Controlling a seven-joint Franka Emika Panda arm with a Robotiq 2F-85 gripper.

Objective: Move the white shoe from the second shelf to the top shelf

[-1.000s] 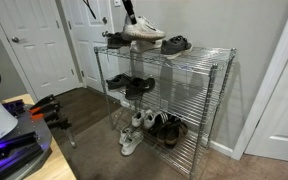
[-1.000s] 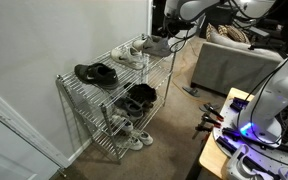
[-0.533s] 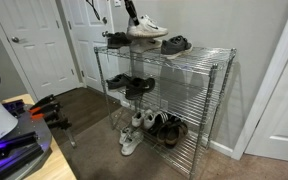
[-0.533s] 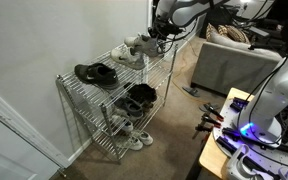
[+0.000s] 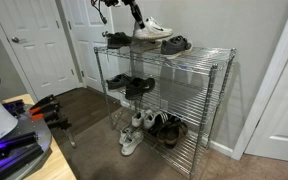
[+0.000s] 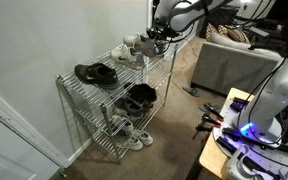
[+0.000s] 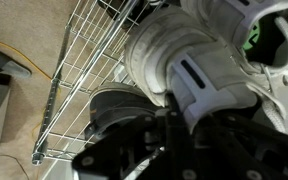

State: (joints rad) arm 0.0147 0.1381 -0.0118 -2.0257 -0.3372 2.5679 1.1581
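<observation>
While the arm hangs in from 12 o'clock in an exterior view, the gripper (image 5: 137, 17) has its jaws clamped on the heel end of the white shoe (image 5: 153, 30). That shoe lies roughly level over the top shelf (image 5: 200, 53) with its toe toward 3 o'clock. A black shoe (image 5: 115, 40) sits just beside it at 9 o'clock and a dark one (image 5: 176, 44) is near it at 4 o'clock. Its sole looks a little raised off the wire, though the view is too small to be sure it is not touching.

Seen from the opposite end in an exterior view, the dark shoe is nearest the camera and the white shoe is at the far end of the tier, toward 1 o'clock.

On the second shelf (image 5: 187, 92) stand black shoes (image 5: 130, 84), toward its 9 o'clock end — directly beneath the held shoe. The lowest tier (image 5: 189, 140) carries small white sneakers (image 5: 133, 131) and, just beside them at 3 o'clock, darker shoes (image 5: 168, 128).

In the wrist view one white shoe fills the middle and another the 1 o'clock corner, laces and tongue showing. The claw's dark body lies along 6 o'clock and the wire grid runs up toward 11 o'clock.
</observation>
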